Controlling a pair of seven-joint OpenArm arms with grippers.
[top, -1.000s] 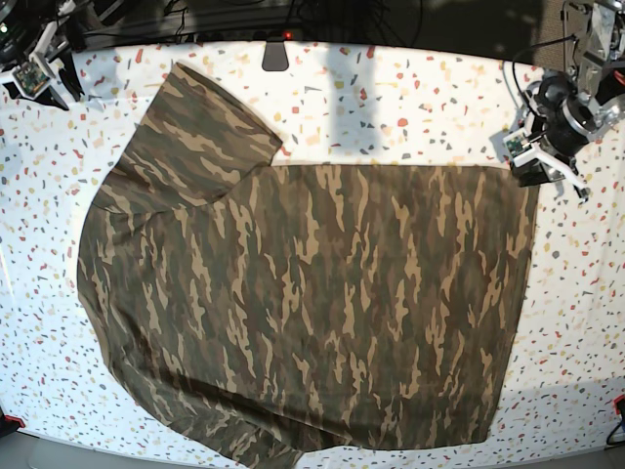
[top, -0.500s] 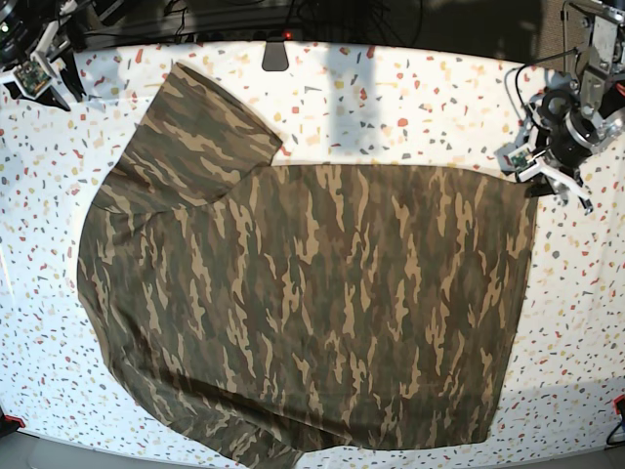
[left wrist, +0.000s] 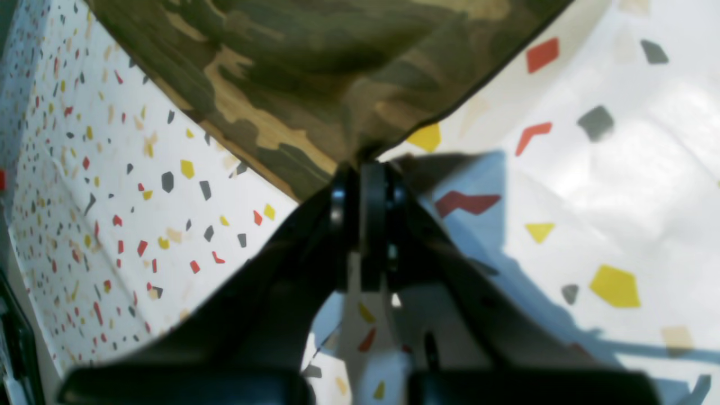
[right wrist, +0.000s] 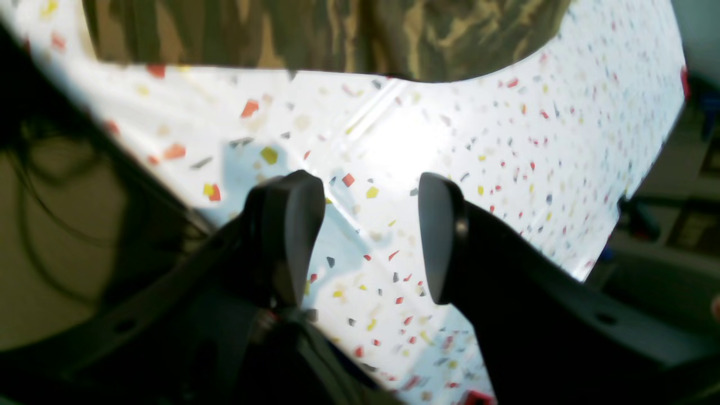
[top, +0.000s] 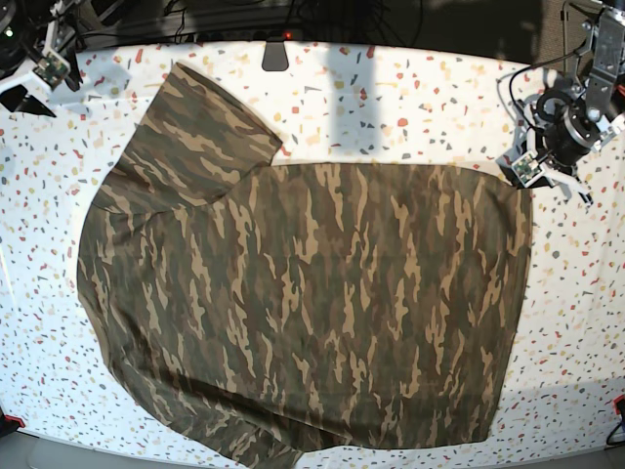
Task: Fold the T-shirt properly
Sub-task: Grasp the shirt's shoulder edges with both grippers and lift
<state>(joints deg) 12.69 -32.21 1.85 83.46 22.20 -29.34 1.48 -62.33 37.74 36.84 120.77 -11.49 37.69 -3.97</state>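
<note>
The camouflage T-shirt (top: 312, 303) lies spread flat on the speckled table (top: 410, 107), one sleeve (top: 195, 137) pointing to the far left. My left gripper (top: 527, 178) is shut on the shirt's far right corner. The left wrist view shows its fingers (left wrist: 365, 225) pressed together on the cloth corner (left wrist: 315, 84), low over the table. My right gripper (top: 31, 86) is open and empty at the far left corner of the table, off the shirt. In the right wrist view (right wrist: 365, 236) its fingers stand wide apart above bare table, with the shirt's edge (right wrist: 337, 39) ahead.
A small black fitting (top: 275, 54) sits at the table's far edge, with cables behind it. The shirt's lower hem reaches the table's front edge (top: 547, 454). Bare table surface shows along the far side and at the right.
My left gripper has shifted slightly up and left, still on the shirt's corner, and the right edge has drawn in a little. My right arm has stayed at the far left.
</note>
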